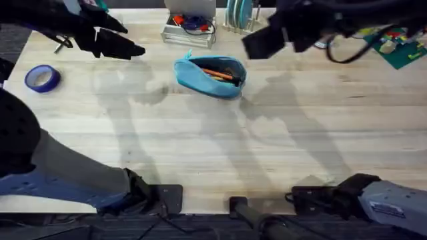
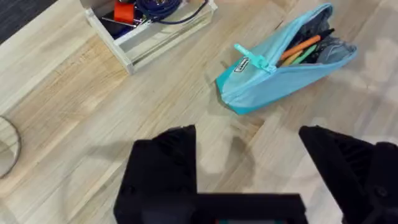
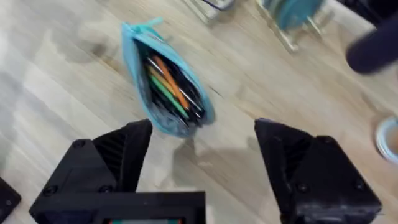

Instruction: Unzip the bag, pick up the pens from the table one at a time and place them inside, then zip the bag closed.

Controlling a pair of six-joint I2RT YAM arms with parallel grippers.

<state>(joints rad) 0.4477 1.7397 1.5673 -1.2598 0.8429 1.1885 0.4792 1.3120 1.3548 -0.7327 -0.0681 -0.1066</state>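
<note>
Two of three steps look done from where I stand, zip-up still left. Near edge of the table point(image 1: 220, 160) is bare wood, no loose pens anywhere on the planks that I can see, so pickup is finished as far as the views show. Mid-table, toward the far side and about centre, sits the bag point(image 1: 211, 75), lying on its side, zipper open along the top, mouth gaping. The pens point(image 1: 219, 73) are inside it: orange and green-yellow sticks plus some dark ones, clearest in the right wrist view point(image 3: 169, 87) and also the left wrist view point(image 2: 303, 48). Zip pull tab point(image 2: 250, 58) sticks out at the bag's end nearer the left arm, so the slider has the full length to travel back. Left gripper point(image 1: 127, 45) hangs over the far left of the table, well apart from the bag, fingers spread wide, empty. Right gripper point(image 1: 257, 45) hangs just beyond the bag's right end, up off the surface, also spread wide and holding nothing. Farther back: blue tape roll point(image 1: 42, 78) at the left edge, a shallow wooden tray point(image 1: 190, 30) of cables behind the bag, a wire rack point(image 1: 240, 19) beside it. My read: one arm needs to pin the bag, the other to take that tab.
</note>
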